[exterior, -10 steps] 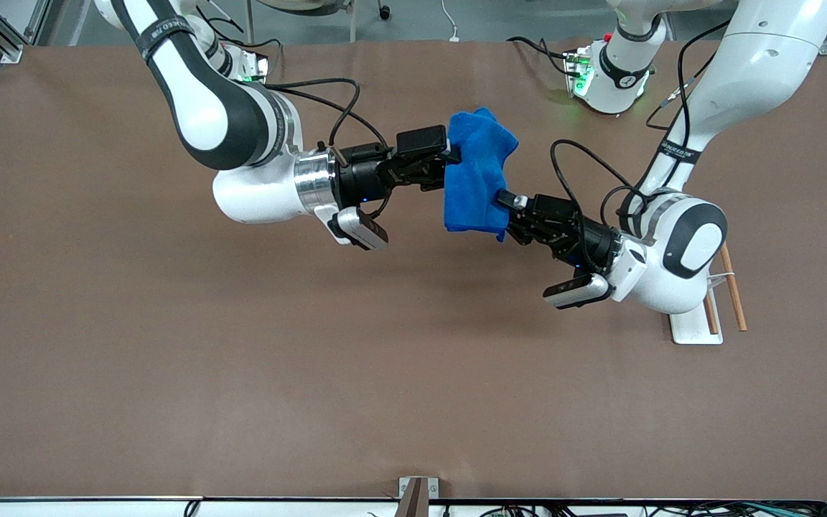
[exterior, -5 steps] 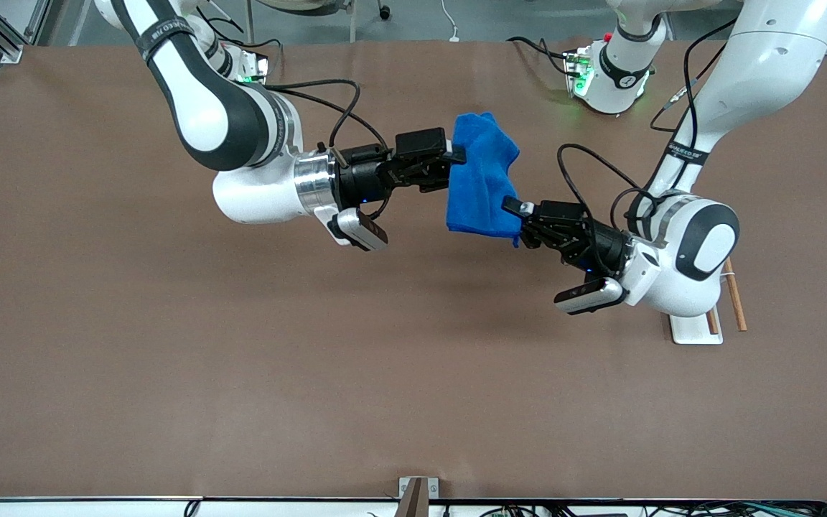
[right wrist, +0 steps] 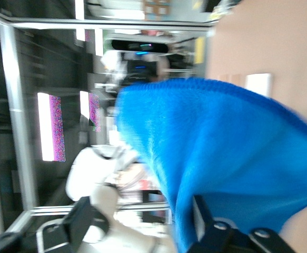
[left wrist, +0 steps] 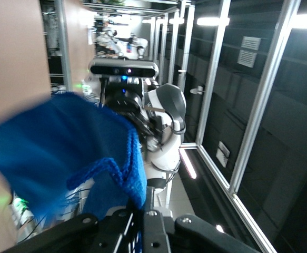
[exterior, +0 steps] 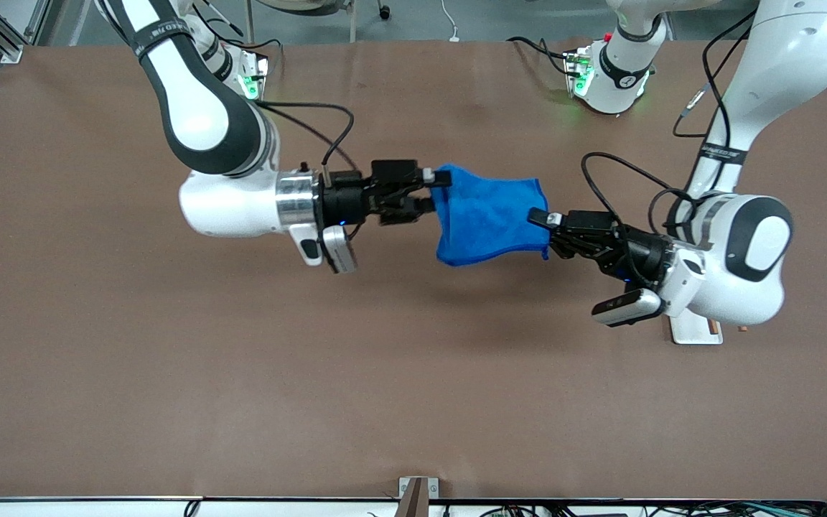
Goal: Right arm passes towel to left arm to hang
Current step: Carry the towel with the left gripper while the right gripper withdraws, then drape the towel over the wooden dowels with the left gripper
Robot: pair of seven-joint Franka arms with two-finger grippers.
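Front view: towel (exterior: 489,221) stretched in mid-air over the table's middle, between both grippers. Right gripper (exterior: 424,192) releasing one edge; left gripper (exterior: 544,228) pinching the other edge.

Left wrist view: towel corner (left wrist: 135,187) clamped in the left gripper's fingers.

Right wrist view: towel (right wrist: 232,168) against the right gripper's fingers.

Status, judged: handover underway; right gripper releasing, hanging not yet done.
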